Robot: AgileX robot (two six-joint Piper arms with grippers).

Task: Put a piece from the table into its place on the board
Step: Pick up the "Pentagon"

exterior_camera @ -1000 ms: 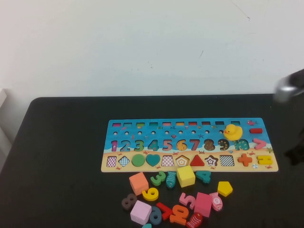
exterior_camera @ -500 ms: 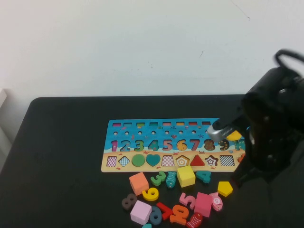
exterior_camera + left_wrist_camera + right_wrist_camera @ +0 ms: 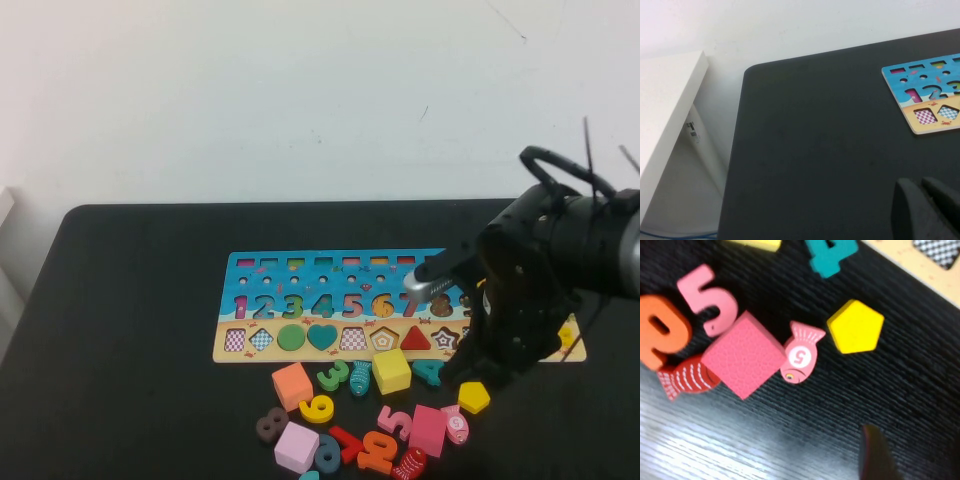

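The left gripper (image 3: pixel 926 212) sits at its view's lower right over the bare table (image 3: pixel 815 150), fingers pressed together. In the high view's centre, the board (image 3: pixel 300 262) shows its empty pentagon cut-out (image 3: pixel 384 339). A yellow cube (image 3: pixel 391 370) and a teal 4 (image 3: pixel 428 372) lie just below it. At lower right, the yellow pentagon (image 3: pixel 474 397) lies flat with no long axis, one flat edge facing boardward, near a pink fish (image 3: pixel 455 428). The right gripper (image 3: pixel 472 366) hovers just above; I cannot tell its opening.
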